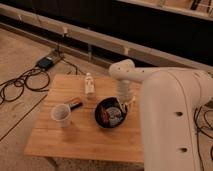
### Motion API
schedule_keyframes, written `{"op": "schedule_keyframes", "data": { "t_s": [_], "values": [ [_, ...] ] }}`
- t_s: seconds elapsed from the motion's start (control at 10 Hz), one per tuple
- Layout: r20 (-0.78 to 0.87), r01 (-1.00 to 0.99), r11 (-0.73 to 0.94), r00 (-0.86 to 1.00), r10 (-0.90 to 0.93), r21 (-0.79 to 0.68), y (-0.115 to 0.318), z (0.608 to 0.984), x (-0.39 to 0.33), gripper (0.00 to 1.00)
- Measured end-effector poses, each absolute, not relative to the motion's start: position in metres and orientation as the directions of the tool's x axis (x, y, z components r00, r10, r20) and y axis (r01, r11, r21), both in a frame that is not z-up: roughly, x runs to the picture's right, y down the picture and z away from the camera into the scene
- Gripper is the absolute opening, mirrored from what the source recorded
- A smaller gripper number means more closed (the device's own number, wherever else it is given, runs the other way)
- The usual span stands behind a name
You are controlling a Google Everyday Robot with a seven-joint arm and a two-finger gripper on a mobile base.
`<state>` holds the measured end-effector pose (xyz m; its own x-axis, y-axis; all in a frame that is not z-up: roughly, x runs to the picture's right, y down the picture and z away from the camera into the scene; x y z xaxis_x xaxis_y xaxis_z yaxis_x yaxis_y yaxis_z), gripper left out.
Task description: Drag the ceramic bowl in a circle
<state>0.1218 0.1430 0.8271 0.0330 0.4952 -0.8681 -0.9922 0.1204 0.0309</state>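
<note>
The ceramic bowl (110, 113) is a glossy black, shallow bowl with orange-red bits inside. It sits right of the middle of the wooden table (80, 142). My gripper (124, 103) reaches straight down from the white arm (165, 110) to the bowl's far right rim and is closed on that rim. The arm's large white body covers the table's right side.
A white tapered cup (61, 115) stands left of the bowl. A small dark packet (75, 103) lies between them. A small white bottle (89, 84) stands at the table's back. Cables (22, 85) and a power box (46, 62) lie on the floor at left.
</note>
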Motion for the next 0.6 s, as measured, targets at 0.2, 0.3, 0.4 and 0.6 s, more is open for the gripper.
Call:
{"op": "schedule_keyframes", "data": {
  "t_s": [0.2, 0.3, 0.4, 0.6],
  "values": [
    [-0.877, -0.994, 0.106, 0.061, 0.476, -0.011, 0.155, 0.824, 0.111, 0.08],
    [-0.882, -0.994, 0.102, 0.079, 0.465, -0.035, 0.16, 0.821, 0.106, 0.08],
    [-0.884, -0.994, 0.1, 0.09, 0.458, -0.049, 0.163, 0.82, 0.103, 0.08],
    [-0.887, -0.991, 0.098, 0.124, 0.444, -0.089, 0.17, 0.817, 0.095, 0.15]
  ]
}}
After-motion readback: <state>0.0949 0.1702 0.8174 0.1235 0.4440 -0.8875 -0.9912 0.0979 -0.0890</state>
